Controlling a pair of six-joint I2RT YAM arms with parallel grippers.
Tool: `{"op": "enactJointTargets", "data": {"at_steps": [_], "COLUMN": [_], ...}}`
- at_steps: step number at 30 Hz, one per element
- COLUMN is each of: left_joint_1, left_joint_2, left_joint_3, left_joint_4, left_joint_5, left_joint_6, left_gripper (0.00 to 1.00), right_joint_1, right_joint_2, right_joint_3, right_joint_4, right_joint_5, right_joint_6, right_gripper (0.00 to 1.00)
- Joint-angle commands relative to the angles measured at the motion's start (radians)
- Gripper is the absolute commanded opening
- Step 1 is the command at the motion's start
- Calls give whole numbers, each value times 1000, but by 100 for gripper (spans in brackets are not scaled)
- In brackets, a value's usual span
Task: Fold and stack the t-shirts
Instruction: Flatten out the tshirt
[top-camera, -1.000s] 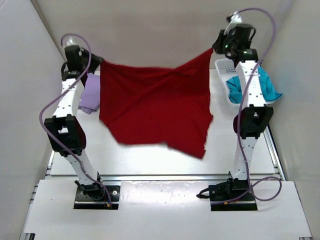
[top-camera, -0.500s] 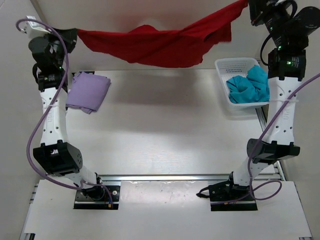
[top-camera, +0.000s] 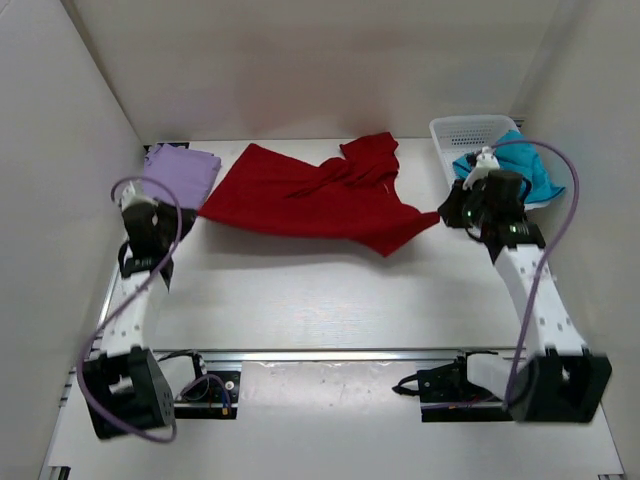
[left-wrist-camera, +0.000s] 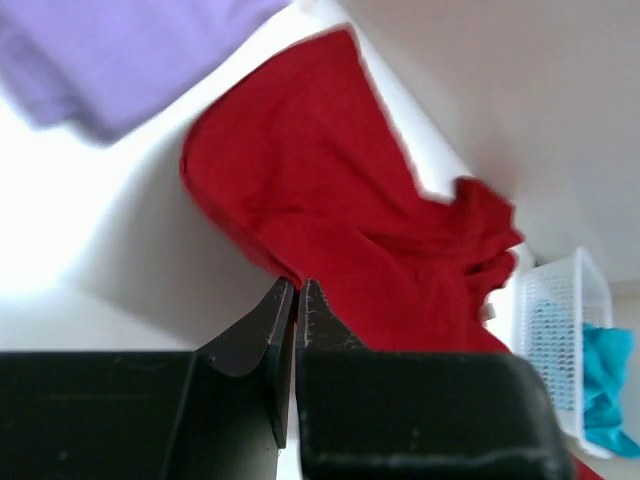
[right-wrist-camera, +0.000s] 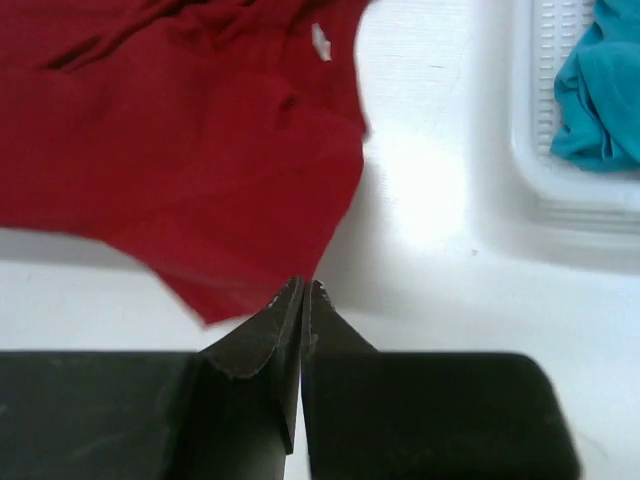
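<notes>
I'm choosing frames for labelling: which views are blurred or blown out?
Top external: sharp, evenly lit, only a soft shadow under the red t-shirt. Left wrist: blurred throughout, the lavender t-shirt worst, and the table glares white. Right wrist: mildly soft, the table washed out beside the basket.

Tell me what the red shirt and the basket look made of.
Red shirt: soft, thin cloth with a matte finish, probably a cotton-like knit; it drapes flat and bunches into wrinkles near the collar.
Basket: stiff white plastic, faintly glossy; its walls hold their shape and are moulded as an open lattice.
</notes>
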Motion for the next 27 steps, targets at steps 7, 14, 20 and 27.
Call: {"op": "enactJointTargets", "data": {"at_steps": [7,14,20,27], "left_joint_1": [88,60,67,100], "left_joint_2": [-356,-467,-494,-367], "left_joint_3": [-379,-412,-367,-379], "left_joint_4": [-93,-230,-328,-238], "left_joint_5": [73,96,125,179], "left_joint_6": [73,141,178,138], "left_gripper": [0,0,0,0], "right_joint_1": [67,249,225,249], "right_joint_2": [-473,-538,-665,-677], "right_joint_3": [-251,-210,-276,-351], "right_joint_4": [-325,-551,-691,-654], "right_joint_5": [112,213,159,201], "right_joint_6": [97,267,385,441], "right_gripper": [0,0,0,0]}}
